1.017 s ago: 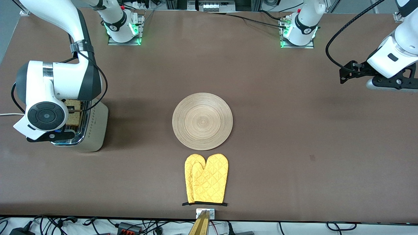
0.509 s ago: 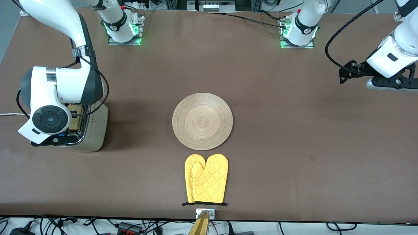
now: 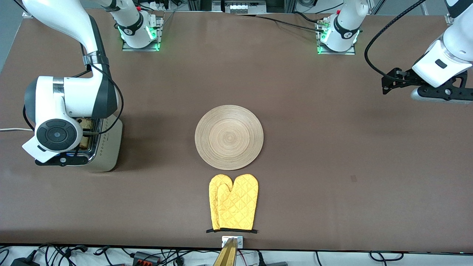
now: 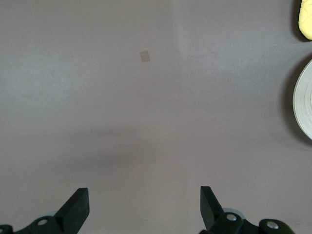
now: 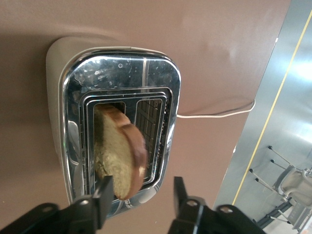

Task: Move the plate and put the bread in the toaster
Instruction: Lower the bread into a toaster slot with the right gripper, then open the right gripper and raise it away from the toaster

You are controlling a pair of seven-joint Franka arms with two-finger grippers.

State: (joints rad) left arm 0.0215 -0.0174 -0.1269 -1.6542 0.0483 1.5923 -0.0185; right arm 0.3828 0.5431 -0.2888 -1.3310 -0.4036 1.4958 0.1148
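Note:
The toaster (image 3: pixel 109 147) stands at the right arm's end of the table, and its chrome top (image 5: pixel 117 68) fills the right wrist view. The bread (image 5: pixel 119 156) sits in one slot, leaning, with its crust above the rim; a sliver of the bread (image 3: pixel 85 133) shows under the right wrist. My right gripper (image 5: pixel 141 192) hovers just over that slot, open, with one finger (image 5: pixel 103 192) beside the slice. The plate (image 3: pixel 229 137) lies flat mid-table. My left gripper (image 4: pixel 145 204) waits open above bare table at the left arm's end, holding nothing.
A pair of yellow oven mitts (image 3: pixel 233 202) lies nearer the front camera than the plate, close to the table's front edge. The toaster's white cord (image 5: pixel 214 114) trails off the table's end. A small tape mark (image 4: pixel 144 56) lies on the mat.
The right gripper lowered the bread into the toaster slot and opened its jaws. The slice now sits deeper. The left arm drifted slightly.

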